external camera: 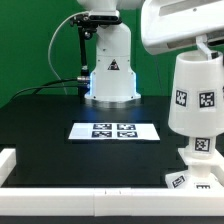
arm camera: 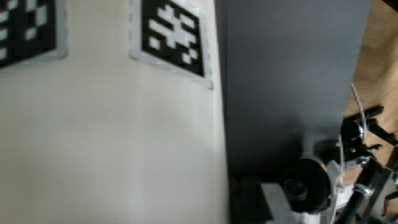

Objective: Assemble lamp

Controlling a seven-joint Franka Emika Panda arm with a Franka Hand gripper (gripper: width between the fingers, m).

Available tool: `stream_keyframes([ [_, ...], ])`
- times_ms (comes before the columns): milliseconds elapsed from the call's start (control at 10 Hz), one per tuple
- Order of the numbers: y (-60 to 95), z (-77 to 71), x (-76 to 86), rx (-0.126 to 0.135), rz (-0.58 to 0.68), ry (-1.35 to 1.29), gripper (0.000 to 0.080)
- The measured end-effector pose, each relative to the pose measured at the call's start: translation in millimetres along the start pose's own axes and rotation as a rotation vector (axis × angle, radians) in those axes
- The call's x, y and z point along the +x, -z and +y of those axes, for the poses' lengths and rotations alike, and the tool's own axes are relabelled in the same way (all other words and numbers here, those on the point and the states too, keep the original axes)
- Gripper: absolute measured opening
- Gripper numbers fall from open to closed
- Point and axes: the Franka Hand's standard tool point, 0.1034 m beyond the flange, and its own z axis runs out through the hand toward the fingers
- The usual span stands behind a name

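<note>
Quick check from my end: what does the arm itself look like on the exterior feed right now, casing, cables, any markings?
The arm has a boxy white casing that stands on a flat, round grey foot on the black table. A small black triangular sticker sits on its front. A light grey cable loops up beside it. A large white link fills the upper corner; the jaws are not in view.

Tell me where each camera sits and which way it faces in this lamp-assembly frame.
Exterior view: off the arm, looking across the black table toward the arm's white pedestal; the arm's white wrist end shows above the white truncated-cone plastic shade.
Wrist view: on the wrist, very close to the shade's wall; no fingers clearly show.
Shared: the shade with its square tags, and the table.
</note>
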Motion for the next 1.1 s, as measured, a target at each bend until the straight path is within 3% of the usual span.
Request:
stream_keyframes([
  [600, -19.0, 0.6, -22.4, -0.019, -0.031, -0.002, 0.0047],
  [700, -19.2, 0.6, -22.6, -0.019, -0.031, -0.002, 0.0127],
  [800, -18.6, -0.2, -21.5, -0.017, -0.027, -0.001, 0.0127],
  [1000, -17.6, -1.9, -18.7, -0.012, -0.017, 0.002, 0.0492],
  [1100, -17.1, -2.8, -17.5, -0.01, -0.013, 0.006, 0.062],
])
